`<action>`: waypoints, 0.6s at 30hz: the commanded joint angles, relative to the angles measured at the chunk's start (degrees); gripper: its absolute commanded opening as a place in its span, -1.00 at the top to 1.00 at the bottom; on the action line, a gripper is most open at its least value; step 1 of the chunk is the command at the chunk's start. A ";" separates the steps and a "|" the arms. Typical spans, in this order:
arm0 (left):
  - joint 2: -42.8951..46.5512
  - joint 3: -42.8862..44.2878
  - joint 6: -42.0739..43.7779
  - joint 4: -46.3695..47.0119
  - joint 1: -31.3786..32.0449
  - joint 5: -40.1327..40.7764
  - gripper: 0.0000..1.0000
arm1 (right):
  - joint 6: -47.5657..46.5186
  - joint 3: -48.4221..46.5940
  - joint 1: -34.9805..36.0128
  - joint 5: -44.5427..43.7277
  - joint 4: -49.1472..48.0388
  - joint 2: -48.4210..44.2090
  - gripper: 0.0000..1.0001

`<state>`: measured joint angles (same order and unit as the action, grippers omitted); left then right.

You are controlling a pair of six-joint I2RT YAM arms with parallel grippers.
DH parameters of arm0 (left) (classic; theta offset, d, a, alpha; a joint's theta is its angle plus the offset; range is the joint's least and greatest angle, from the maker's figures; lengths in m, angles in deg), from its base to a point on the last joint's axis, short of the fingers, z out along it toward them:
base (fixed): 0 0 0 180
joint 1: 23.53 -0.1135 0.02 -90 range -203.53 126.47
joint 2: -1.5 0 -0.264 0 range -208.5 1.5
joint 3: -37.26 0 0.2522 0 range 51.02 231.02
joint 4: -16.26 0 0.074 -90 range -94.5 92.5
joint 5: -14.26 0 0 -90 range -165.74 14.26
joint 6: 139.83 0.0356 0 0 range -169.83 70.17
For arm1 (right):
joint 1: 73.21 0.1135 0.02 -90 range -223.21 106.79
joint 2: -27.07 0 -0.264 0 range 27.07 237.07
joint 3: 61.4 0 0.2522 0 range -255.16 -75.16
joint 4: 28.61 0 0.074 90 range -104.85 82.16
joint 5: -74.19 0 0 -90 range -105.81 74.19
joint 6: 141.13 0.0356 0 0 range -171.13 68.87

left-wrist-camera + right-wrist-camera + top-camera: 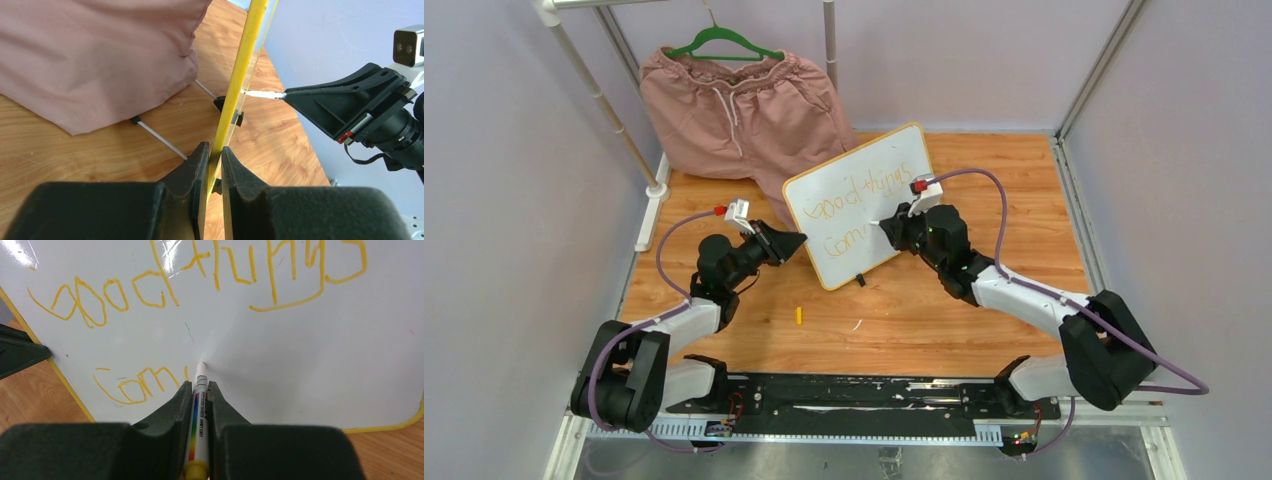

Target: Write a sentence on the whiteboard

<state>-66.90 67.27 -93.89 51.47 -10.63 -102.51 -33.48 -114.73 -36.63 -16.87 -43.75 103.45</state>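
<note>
The whiteboard stands tilted on the wooden table, its yellow frame edge-on in the left wrist view. My left gripper is shut on its left edge. The sentence reads "good things" on the top line in orange-yellow, with "com" and one more short stroke below. My right gripper is shut on a white marker with a rainbow stripe. The marker's tip touches the board just right of "com". In the left wrist view the marker meets the board's face.
Pink shorts on a green hanger hang from a white rack at the back left, their hem reaching the table behind the board. A small yellow cap lies on the table in front. One black clip foot shows under the board.
</note>
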 commanded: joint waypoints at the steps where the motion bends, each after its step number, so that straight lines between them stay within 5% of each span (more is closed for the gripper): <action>1: 0.28 0.10 0.46 1.56 0.89 -1.54 0.63 | 0.89 0.37 -0.85 0.17 -1.42 0.35 1.00; 18: 0.16 0.02 0.38 1.57 1.07 -1.45 0.63 | 2.28 4.41 -0.89 1.86 -1.24 -1.19 1.00</action>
<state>-66.90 67.27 -93.89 51.44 -10.63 -102.48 -31.62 -110.95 -36.67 -14.79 -44.84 102.97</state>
